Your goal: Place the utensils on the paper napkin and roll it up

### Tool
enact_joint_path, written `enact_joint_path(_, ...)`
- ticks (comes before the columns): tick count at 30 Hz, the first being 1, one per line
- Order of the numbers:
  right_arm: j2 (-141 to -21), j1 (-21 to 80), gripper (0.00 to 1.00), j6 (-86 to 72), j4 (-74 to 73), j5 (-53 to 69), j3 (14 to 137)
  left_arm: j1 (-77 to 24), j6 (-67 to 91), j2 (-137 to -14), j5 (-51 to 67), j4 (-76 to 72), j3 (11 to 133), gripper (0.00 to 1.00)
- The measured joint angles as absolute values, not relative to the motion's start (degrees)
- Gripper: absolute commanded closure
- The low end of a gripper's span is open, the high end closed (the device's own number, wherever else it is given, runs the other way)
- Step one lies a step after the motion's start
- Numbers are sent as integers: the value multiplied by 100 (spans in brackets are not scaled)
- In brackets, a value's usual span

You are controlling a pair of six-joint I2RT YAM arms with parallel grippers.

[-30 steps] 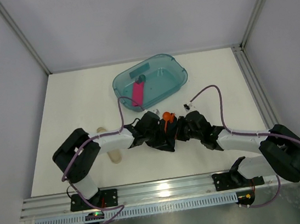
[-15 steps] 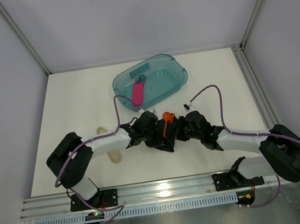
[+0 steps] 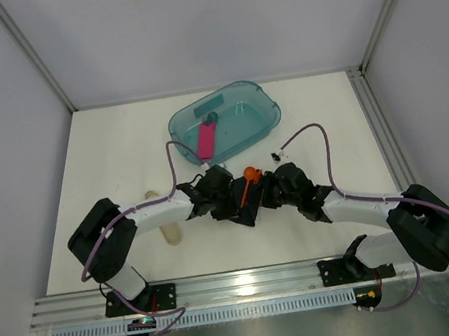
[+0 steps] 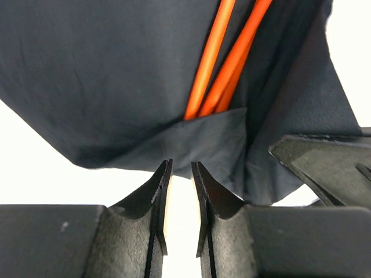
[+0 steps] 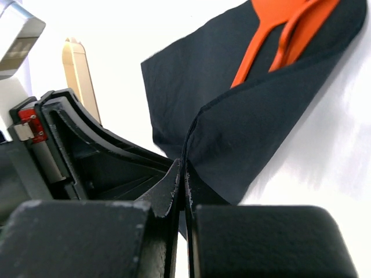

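your right claw is clamped on the paper napkin; left claw barely parted beside it. teal tub holds a pink bar.

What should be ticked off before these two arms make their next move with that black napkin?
1. Utensils on the paper napkin: ok, the orange handles are tucked under a folded flap.
2. Right hand gripping the napkin: ok, its fingers are pinched on a raised edge.
3. Left hand gripping the napkin: not ok, its fingers stand slightly apart at the napkin's edge with nothing between them.
4. Napkin rolled up: not ok, it is only partly folded over.
5. Teal tub and beige tube out of the way: ok, both lie apart from the napkin.
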State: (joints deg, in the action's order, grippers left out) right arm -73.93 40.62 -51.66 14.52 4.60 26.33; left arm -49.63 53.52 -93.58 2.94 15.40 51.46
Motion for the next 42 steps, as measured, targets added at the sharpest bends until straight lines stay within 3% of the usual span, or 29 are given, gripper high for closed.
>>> enact_joint_path(14, -8442, 4047, 96, -4716, 1302, 696, 3404, -4871, 5354, -9561, 368, 1490, 5148, 79)
enact_joint_path(42, -8401, 4047, 96, -4543, 1225, 768, 3404, -4508, 5002, -9476, 266, 1765, 5323, 77)
